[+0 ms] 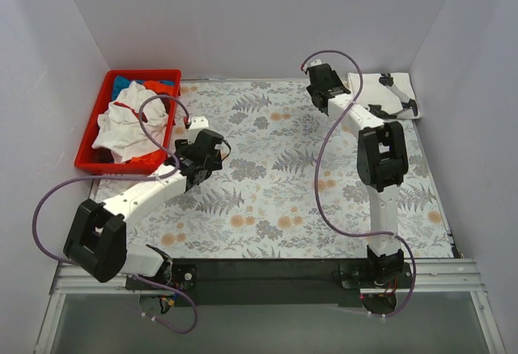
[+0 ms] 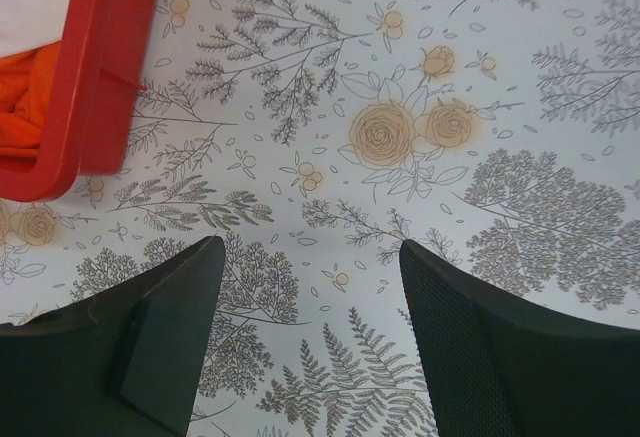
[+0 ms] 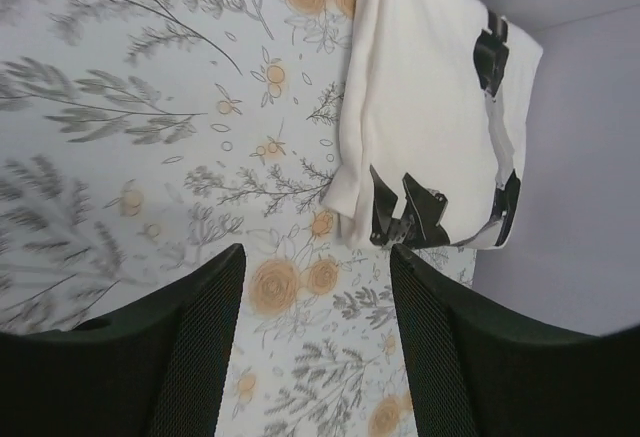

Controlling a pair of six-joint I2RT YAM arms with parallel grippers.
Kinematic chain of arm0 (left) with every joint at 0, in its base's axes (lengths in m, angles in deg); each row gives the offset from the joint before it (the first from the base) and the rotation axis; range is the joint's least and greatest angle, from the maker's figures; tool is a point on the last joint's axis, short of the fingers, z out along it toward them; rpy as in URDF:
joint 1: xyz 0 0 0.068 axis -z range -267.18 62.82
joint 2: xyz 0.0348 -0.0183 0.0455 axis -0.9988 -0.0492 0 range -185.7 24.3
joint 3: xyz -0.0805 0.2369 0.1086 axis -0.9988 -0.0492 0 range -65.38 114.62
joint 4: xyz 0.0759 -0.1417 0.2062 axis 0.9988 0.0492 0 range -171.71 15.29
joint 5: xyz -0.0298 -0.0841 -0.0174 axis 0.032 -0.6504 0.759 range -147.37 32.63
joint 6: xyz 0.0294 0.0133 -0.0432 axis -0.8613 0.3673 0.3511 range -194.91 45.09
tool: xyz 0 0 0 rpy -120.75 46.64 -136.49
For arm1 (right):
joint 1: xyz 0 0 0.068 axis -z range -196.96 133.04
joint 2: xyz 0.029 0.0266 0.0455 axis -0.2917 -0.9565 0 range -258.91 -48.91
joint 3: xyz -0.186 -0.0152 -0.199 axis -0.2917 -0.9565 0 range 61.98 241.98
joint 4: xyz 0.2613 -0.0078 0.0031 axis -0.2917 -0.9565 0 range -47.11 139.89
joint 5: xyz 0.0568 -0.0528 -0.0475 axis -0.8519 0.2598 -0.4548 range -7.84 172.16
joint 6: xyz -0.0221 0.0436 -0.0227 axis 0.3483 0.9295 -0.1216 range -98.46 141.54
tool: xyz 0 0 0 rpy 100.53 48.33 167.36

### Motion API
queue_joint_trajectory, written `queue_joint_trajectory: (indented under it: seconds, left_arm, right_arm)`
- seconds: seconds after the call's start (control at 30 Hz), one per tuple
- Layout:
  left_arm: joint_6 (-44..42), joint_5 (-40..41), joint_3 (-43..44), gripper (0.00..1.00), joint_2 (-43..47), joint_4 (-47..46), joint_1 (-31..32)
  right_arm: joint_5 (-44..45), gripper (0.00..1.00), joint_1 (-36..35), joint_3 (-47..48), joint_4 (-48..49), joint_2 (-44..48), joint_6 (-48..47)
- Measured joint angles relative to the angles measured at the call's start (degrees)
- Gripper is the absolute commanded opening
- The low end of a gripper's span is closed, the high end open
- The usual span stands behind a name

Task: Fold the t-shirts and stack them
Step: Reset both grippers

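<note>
A folded white t-shirt with black printed patches (image 1: 380, 95) lies in the table's back right corner, also seen in the right wrist view (image 3: 430, 87). My right gripper (image 1: 324, 88) hovers just left of it, open (image 3: 315, 257), with only floral covering between its fingers. More t-shirts fill the red bin (image 1: 87, 139) at the back left: a crumpled white one with red trim (image 1: 121, 123), a blue one (image 1: 129, 81) and an orange-red one (image 1: 155, 88). My left gripper (image 1: 196, 176) hangs right of the bin, open (image 2: 310, 247) and holding nothing. The orange-red cloth (image 2: 20, 107) shows inside the bin corner (image 2: 95, 77).
The floral table covering (image 1: 275, 168) spreads across the table between the arms. Pale walls close in the left, back and right sides. Purple cables loop from both arms. A black base rail runs along the near edge.
</note>
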Motion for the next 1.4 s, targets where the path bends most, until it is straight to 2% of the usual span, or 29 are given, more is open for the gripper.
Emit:
queue_joint_trajectory:
  seconds: [0.13,0.17,0.2,0.4,0.63,0.8,0.93,1.13,1.4]
  left_arm:
    - [0.72,-0.15,-0.07,0.72,5.07,-0.48,0.00]
    - [0.98,-0.22,-0.07,0.72,6.43,-0.52,0.00]
    - [1.36,-0.31,-0.20,0.72,7.82,-0.66,0.00]
    - [4.39,-0.39,-1.18,0.74,20.17,1.53,0.00]
    - [8.96,1.70,0.46,0.76,35.45,12.11,0.00]
    - [11.43,2.82,-0.85,0.77,44.65,16.39,0.00]
    - [13.00,3.37,-5.60,0.79,51.60,16.81,0.00]
    - [15.17,3.39,-12.22,0.80,54.84,16.81,0.02]
    - [16.17,3.45,-13.75,0.80,60.11,15.96,0.02]
  right_arm:
    - [-1.18,0.68,-4.22,-3.82,-5.14,11.93,5.79]
    - [-1.86,0.68,-4.90,-5.73,-5.97,17.92,7.67]
    - [-2.49,0.78,-5.05,-8.35,-6.60,22.82,9.57]
    - [-3.80,0.98,-2.95,-24.00,-13.07,53.42,18.78]
    - [-4.98,0.98,-2.86,-42.16,-18.21,84.13,24.13]
    - [-6.78,0.98,-2.84,-53.79,-18.62,101.77,25.03]
    - [-8.52,0.98,-2.84,-60.26,-18.69,108.00,26.23]
    - [-9.81,0.98,-2.84,-64.61,-17.90,109.55,27.63]
    - [-11.19,0.99,-2.86,-68.83,-15.56,113.31,29.09]
